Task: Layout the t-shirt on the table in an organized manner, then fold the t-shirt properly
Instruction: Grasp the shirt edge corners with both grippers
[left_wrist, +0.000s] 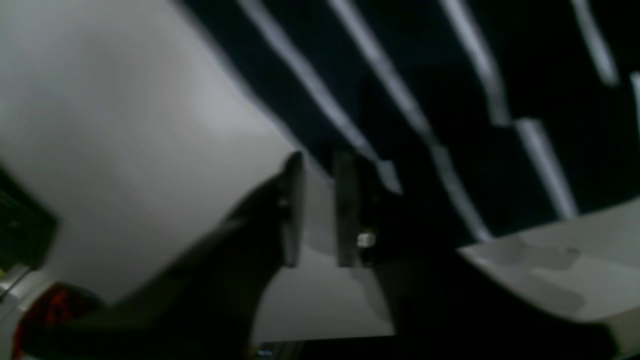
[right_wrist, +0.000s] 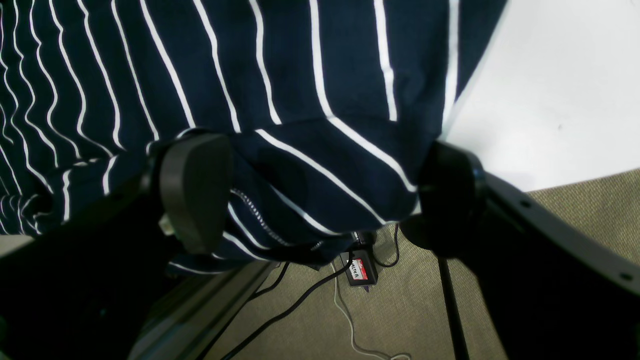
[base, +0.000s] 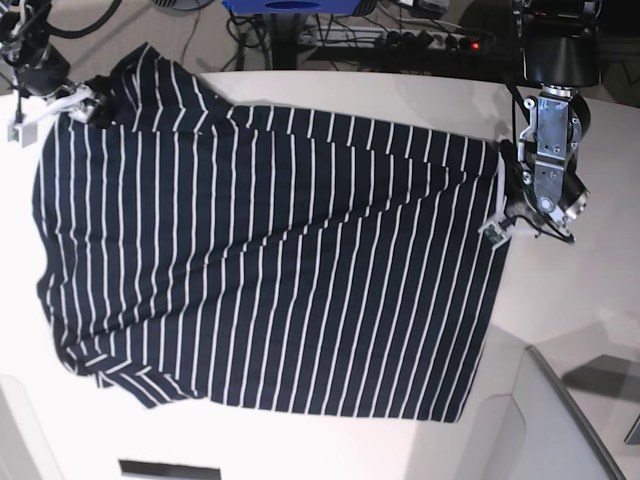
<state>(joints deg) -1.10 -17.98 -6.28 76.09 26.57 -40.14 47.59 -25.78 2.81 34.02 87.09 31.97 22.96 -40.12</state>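
The t-shirt, dark navy with thin white stripes, lies spread flat across the white table. My left gripper sits at the shirt's right edge. In the blurred left wrist view its fingers stand a narrow gap apart at the cloth's edge, the right one over the cloth. My right gripper is at the far left corner. In the right wrist view it is wide open, its pads on either side of a fold of the t-shirt that hangs over the table edge.
Below the table edge is olive carpet with cables and a small adapter with a red label. A pale grey panel stands at the near right corner.
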